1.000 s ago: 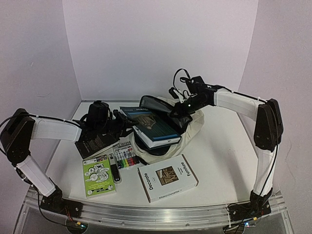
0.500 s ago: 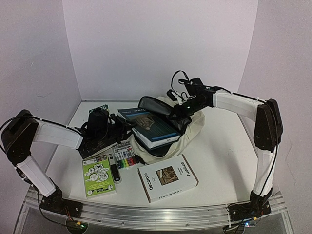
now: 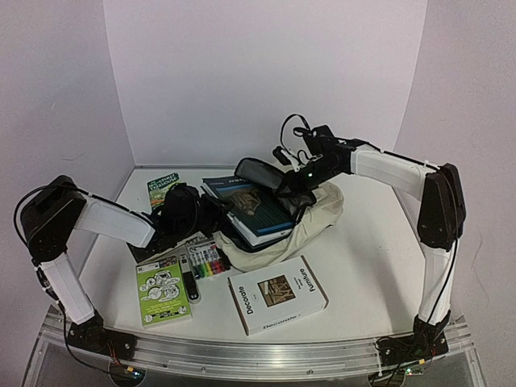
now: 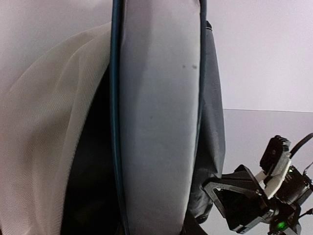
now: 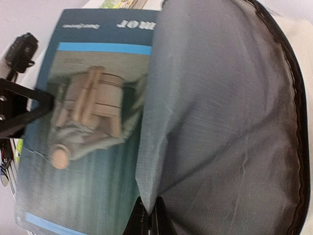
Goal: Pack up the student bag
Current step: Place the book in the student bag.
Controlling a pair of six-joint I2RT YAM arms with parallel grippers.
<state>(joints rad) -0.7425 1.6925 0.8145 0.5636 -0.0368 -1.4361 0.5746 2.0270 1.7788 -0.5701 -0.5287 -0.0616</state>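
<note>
The student bag [image 3: 316, 216], cream with dark grey lining, lies open at the table's middle. A blue hardback book [image 3: 251, 206] slants into its mouth. My left gripper [image 3: 211, 212] is shut on the book's left end. In the left wrist view the book's page edge [image 4: 156, 122] fills the middle, with cream bag fabric [image 4: 44, 147] to its left and grey lining [image 4: 213, 122] to its right. My right gripper [image 3: 295, 184] is shut on the bag's grey lining [image 5: 220, 122], holding the flap up over the book cover [image 5: 88, 122]; its fingertips [image 5: 143, 221] pinch a fold.
A white "Decorate Furniture" book [image 3: 276, 294] lies in front of the bag. A green booklet [image 3: 164, 292], a black stick-shaped item [image 3: 189, 282] and a marker pack [image 3: 208, 260] lie front left. Another green item [image 3: 163, 184] lies behind the left arm.
My left gripper has turned a little, still holding the blue book in the bag's mouth. The green item behind the left arm has come into view. The right gripper has held the flap up.
</note>
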